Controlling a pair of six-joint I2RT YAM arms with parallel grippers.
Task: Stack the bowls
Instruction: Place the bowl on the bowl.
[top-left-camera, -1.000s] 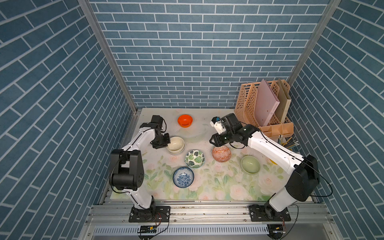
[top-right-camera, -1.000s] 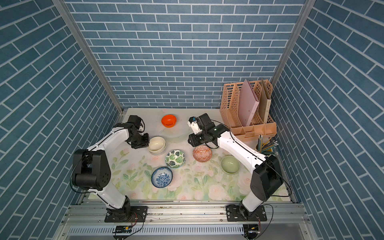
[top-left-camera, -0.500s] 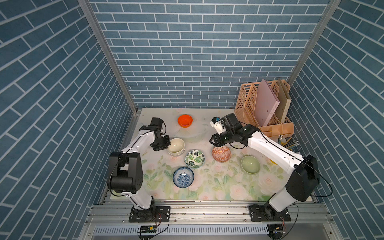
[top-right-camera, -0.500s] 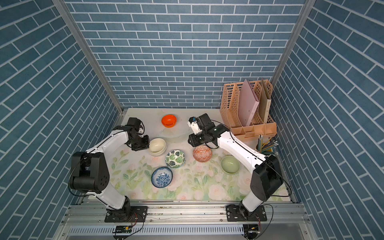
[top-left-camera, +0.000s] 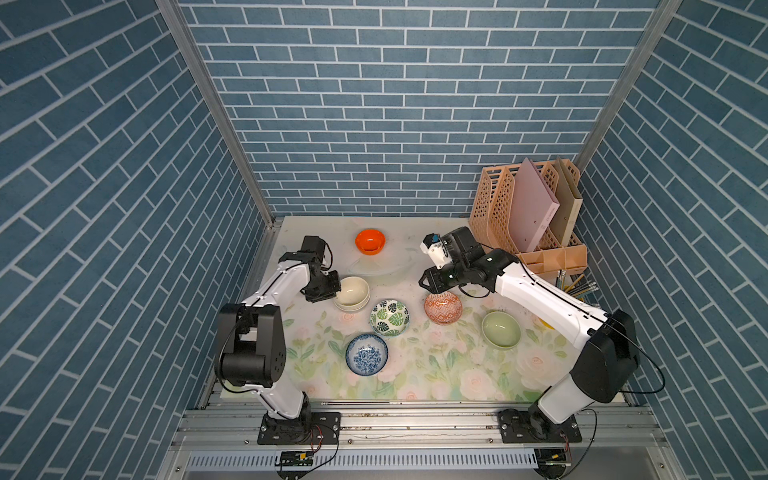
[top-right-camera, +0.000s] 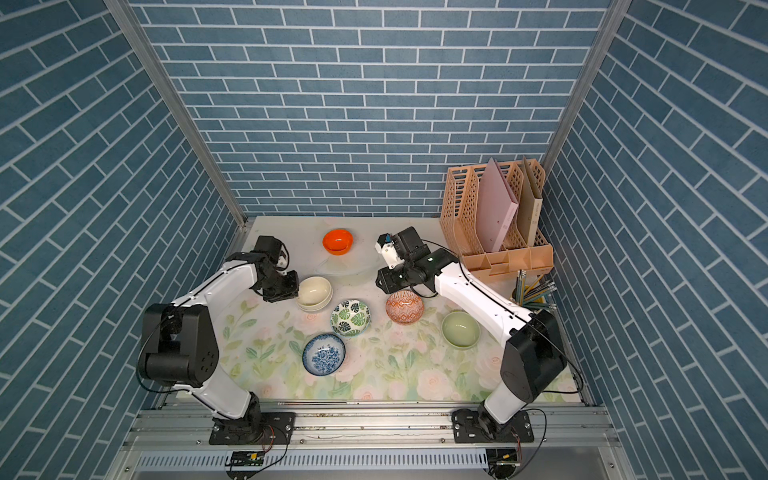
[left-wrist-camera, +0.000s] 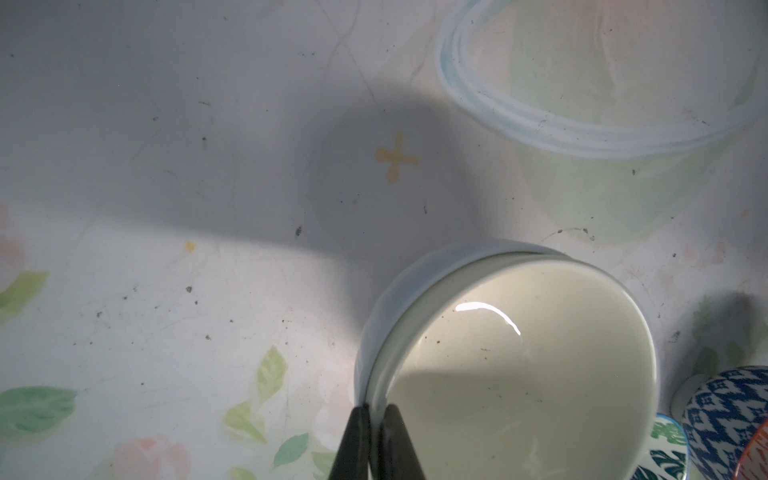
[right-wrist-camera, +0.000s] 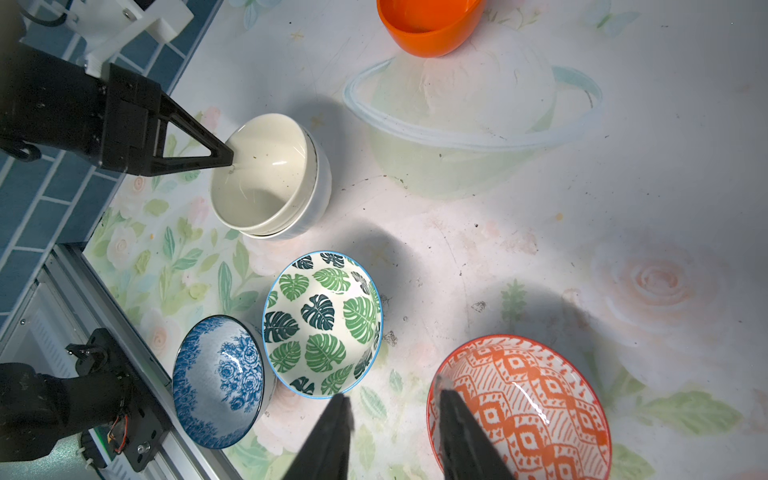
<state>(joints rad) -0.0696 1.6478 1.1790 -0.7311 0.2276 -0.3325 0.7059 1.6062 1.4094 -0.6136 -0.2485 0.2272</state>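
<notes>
Glazed ceramic, probably slick and breakable: left fingers (left-wrist-camera: 355, 449) pinch the cream round bowl (left-wrist-camera: 519, 374) at its rim; right fingers (right-wrist-camera: 461, 440) hang spread over the orange-red patterned bowl (right-wrist-camera: 536, 407).

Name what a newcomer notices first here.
The left gripper pinches the rim of the cream bowl, nested in the white bowl on the left side. In the middle, the right gripper hangs open over the rim of the orange-red patterned bowl; the glossy orange bowl sits alone at the back.

Bowl (top-left-camera: 352, 289) nested in lower bowl (right-wrist-camera: 322, 187) at left, file rack (top-left-camera: 498, 208) back right
</notes>
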